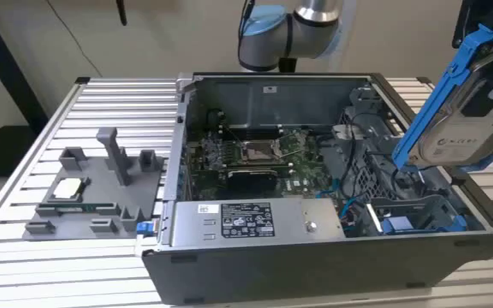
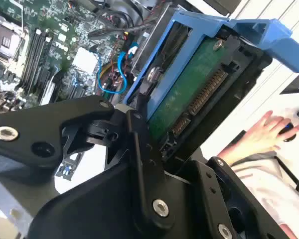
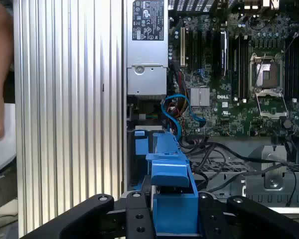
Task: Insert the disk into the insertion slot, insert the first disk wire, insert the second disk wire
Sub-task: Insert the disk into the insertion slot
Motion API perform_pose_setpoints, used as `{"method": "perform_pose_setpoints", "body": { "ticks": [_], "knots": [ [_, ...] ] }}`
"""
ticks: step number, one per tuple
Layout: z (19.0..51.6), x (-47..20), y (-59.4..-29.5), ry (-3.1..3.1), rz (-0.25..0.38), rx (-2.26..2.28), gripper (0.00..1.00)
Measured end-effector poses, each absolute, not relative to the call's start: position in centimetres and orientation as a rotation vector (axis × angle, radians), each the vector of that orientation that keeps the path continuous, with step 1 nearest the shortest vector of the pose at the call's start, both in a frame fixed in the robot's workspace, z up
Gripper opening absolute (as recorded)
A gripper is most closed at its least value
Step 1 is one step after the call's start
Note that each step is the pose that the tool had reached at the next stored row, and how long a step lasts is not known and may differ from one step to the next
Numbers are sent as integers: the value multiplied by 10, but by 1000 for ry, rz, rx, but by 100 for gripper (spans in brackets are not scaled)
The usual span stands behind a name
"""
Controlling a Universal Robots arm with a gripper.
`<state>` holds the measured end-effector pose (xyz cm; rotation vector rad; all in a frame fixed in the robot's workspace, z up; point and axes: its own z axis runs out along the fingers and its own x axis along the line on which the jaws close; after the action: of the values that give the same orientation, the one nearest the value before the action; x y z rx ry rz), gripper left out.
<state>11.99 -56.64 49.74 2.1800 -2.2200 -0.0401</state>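
Disk (image 1: 474,128): silver-grey hard drive with a white label, clipped in a bright blue carrier frame (image 1: 439,90). It is held in the air, steeply tilted, over the exterior view's right end of the open computer case (image 1: 315,269). It is not in any bay. In the second wrist view its green circuit-board side and connector row face the camera.

Jaws: black, clamped on the carrier frame, one on each side in the first wrist view.

Insertion slot (image 1: 425,204): grey drive-cage bay in the case's near corner at the exterior view's right, below the disk and apart from it. A second blue carrier (image 1: 400,224) lies at the cage; I cannot tell whether it is in the same bay or a neighbouring one.

Inside the case:
- motherboard (image 1: 255,154)
- power supply (image 1: 255,221) along the near wall
- looped blue cable (image 3: 175,107) between power supply and board

Outside the case:
- The case stands on a slatted metal counter (image 1: 24,256).
- A grey fixture tray (image 1: 92,192) lies to the exterior view's left of the case.
- A person's hand (image 2: 263,135) rests beside the counter.
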Motion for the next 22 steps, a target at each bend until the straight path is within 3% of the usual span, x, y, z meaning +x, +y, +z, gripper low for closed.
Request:
{"method": "perform_pose_setpoints", "body": {
  "ticks": [22],
  "knots": [
    [494, 120, -566, -2234, -40, 2166, 33]
  ]
}}
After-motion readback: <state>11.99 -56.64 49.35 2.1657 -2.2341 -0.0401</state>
